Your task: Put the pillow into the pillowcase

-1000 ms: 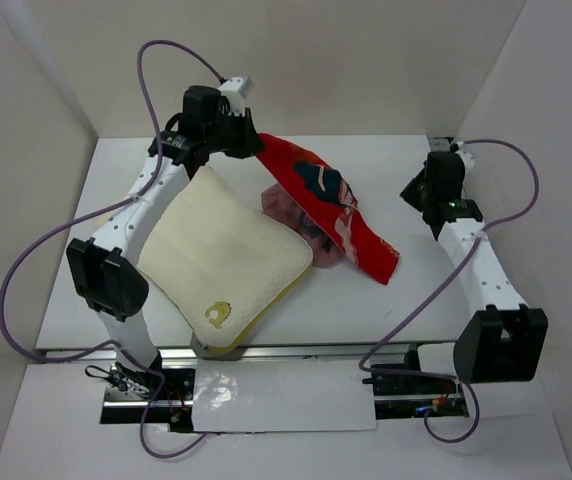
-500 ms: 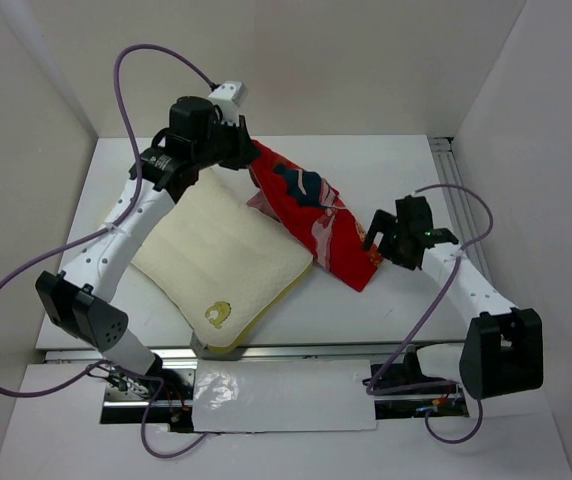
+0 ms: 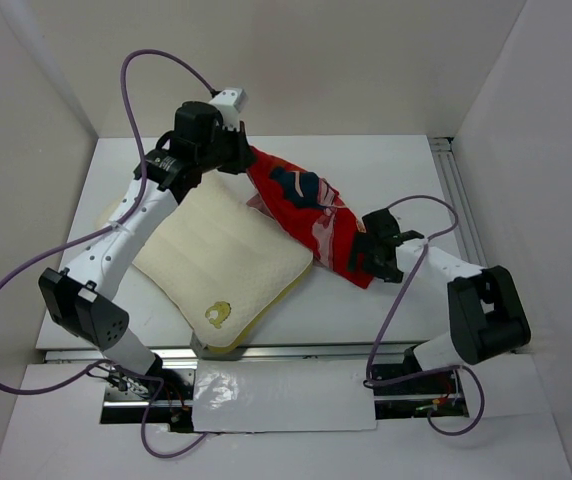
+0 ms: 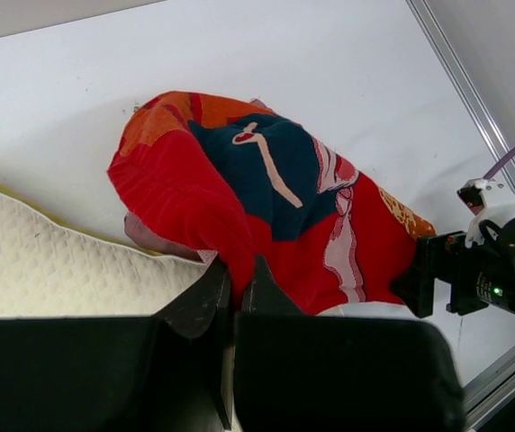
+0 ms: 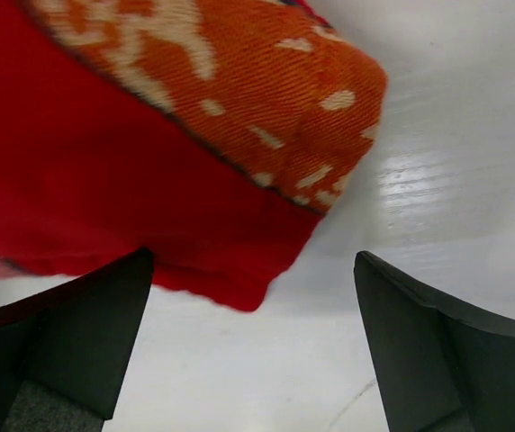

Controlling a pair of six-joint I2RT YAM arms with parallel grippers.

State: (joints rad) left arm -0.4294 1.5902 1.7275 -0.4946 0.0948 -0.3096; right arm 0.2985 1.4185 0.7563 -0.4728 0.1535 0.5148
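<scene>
Right gripper (image 3: 370,256) swung in to the pillowcase (image 3: 311,210) near corner, jaws apart to grab it; left gripper (image 3: 238,160) clamps its far edge, holding it stretched.

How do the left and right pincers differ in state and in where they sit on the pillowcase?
The left pincer is shut, pinching the pillowcase; the right pincer is wide open, clamping nothing. The left grips the cloth's far end beside the pillow; the right sits at its near corner. Both are at the same pillowcase.
</scene>
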